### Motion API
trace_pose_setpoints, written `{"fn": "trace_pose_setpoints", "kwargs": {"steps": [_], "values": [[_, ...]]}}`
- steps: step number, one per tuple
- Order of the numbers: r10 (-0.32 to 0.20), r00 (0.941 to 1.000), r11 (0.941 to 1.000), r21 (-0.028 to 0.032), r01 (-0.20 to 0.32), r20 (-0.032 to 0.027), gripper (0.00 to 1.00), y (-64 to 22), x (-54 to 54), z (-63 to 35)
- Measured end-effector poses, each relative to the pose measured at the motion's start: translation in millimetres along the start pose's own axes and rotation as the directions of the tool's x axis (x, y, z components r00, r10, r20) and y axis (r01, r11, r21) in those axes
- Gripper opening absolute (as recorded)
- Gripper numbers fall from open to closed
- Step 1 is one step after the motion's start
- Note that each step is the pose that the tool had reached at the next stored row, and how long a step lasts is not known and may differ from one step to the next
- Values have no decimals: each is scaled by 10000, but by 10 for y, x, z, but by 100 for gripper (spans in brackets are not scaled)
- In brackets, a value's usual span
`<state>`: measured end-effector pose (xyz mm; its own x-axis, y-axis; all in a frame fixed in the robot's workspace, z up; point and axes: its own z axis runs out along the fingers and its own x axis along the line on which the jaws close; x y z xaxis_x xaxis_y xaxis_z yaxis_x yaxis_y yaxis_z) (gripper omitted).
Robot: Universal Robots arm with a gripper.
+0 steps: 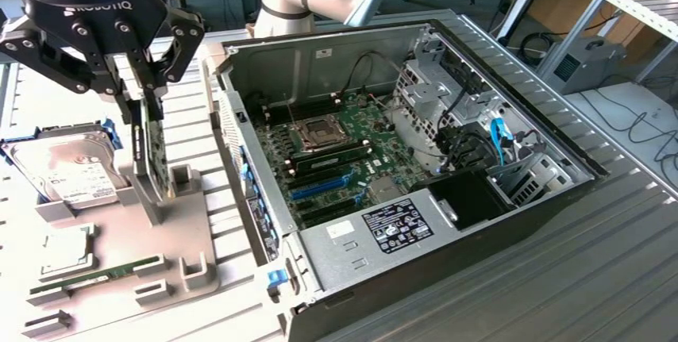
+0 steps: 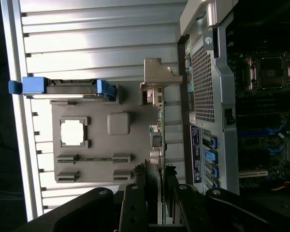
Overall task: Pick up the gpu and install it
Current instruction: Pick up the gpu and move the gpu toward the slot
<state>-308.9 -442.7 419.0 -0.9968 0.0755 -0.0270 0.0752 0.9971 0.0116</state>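
Hand [image 1: 148, 116] hangs half-spread at the exterior view's left, one finger on each side of the upright gpu [image 1: 152, 159], with no space left beside the card, so it is clamped. On the counter [image 1: 238, 310] the open computer case [image 1: 307, 60] lies just beside the grey holder [image 1: 159, 239]. The gpu stands on edge in a slot of that holder, near the hard drive [image 1: 69, 171] and the RAM stick [image 1: 95, 274].

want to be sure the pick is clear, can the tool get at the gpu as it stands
Yes. The tool is already closed on the top edge of the gpu, which stands upright in its holder; the hard drive lies apart on the exterior view's left, not in the way.
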Motion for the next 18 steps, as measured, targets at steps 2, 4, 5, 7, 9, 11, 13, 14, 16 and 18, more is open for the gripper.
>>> {"fn": "trace_pose_setpoints", "kwargs": {"steps": [2,4,5,7,9,11,13,14,16,18], "values": [[0,10000,10000,0,0,0,27,0,0,-7],[-1,10000,10000,1,1,0,27,0,-1,-14],[-1,10000,10000,0,1,0,27,0,-1,-17],[-1,10000,10000,0,1,-1,27,1,-1,-25],[0,10000,10000,0,0,0,27,1,-1,-31],[0,10000,10000,-1,0,1,27,1,-1,-36],[0,10000,10000,0,0,-1,27,1,-1,-42],[0,10000,10000,0,0,0,27,1,-1,-44],[0,10000,10000,-1,0,1,27,1,-1,-47],[0,10000,10000,0,0,0,27,1,-2,-64]]}}
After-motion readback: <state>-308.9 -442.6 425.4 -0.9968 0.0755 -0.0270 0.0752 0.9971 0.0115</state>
